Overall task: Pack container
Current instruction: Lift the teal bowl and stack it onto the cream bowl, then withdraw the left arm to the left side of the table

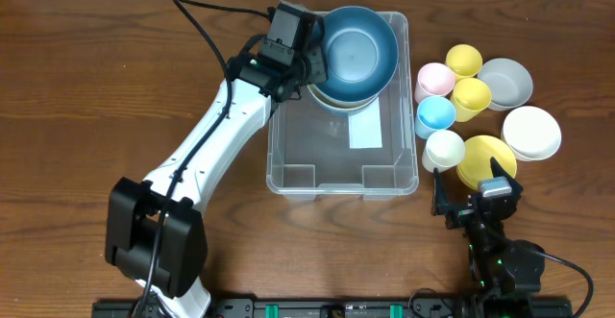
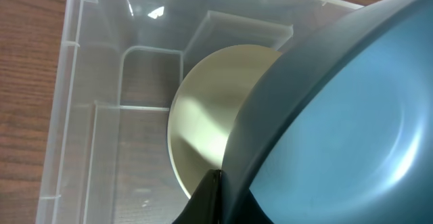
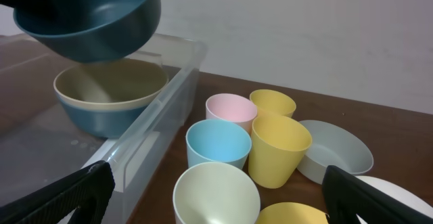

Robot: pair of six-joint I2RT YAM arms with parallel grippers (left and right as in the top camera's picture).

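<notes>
The left claw (image 1: 309, 63) is clamped on the rim of a dark blue round plastic bowl (image 1: 360, 44), one finger (image 2: 205, 200) showing on each side of the rim in the left wrist view. The bowl is held tilted in the air over the far end of the large clear plastic rectangular container (image 1: 288, 179). Directly beneath it, a second round bowl, cream inside and blue outside (image 3: 108, 92), sits upright on the container's floor at that same far end. Nearer the robot, the container's base is bare apart from a white rectangular label (image 1: 365, 131).

The right claw (image 1: 471, 191) stands with its jaws spread wide and grips nothing. It hovers well above the table, just beyond the container's near right corner. The container lies to this claw's left. In front of the claw stands a cluster of plastic cups: a cream cup (image 1: 444, 148), a light blue cup (image 1: 435, 114), a pink cup (image 1: 434, 80) and two yellow cups (image 1: 471, 97). A shallow grey bowl (image 1: 504, 83), a white bowl (image 1: 531, 133) and a yellow bowl (image 1: 485, 159) lie beside them.
</notes>
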